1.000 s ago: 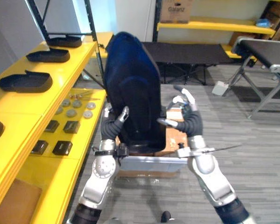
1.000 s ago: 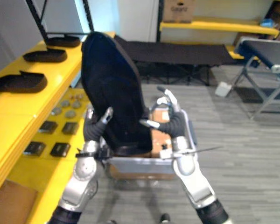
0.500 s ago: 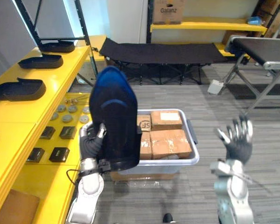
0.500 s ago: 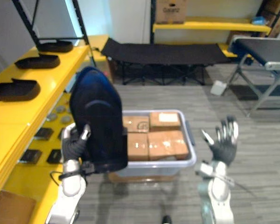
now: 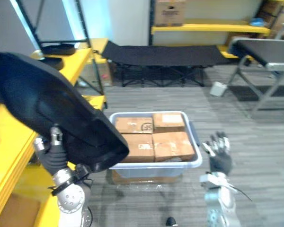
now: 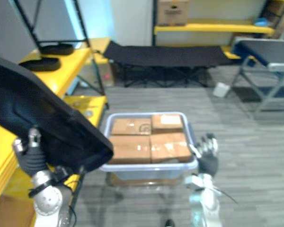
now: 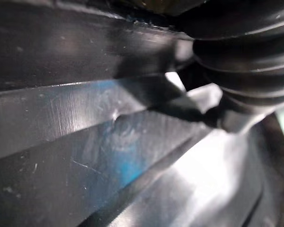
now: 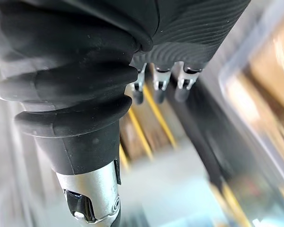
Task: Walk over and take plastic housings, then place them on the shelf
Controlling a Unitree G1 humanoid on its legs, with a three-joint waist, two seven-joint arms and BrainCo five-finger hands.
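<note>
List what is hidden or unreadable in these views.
- Left hand: its hold on the plastic housing is hidden behind the housing in both eye views; the left wrist view is too close to tell.
- Yellow shelf: the housing covers much of it, so free space cannot be judged.
- Housing's far end: cut off by the right eye view's left edge.
- Right wrist view: everything past the right hand is blurred.

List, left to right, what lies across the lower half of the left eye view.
Left hand with the black housing → grey bin of cardboard boxes → right hand.
</note>
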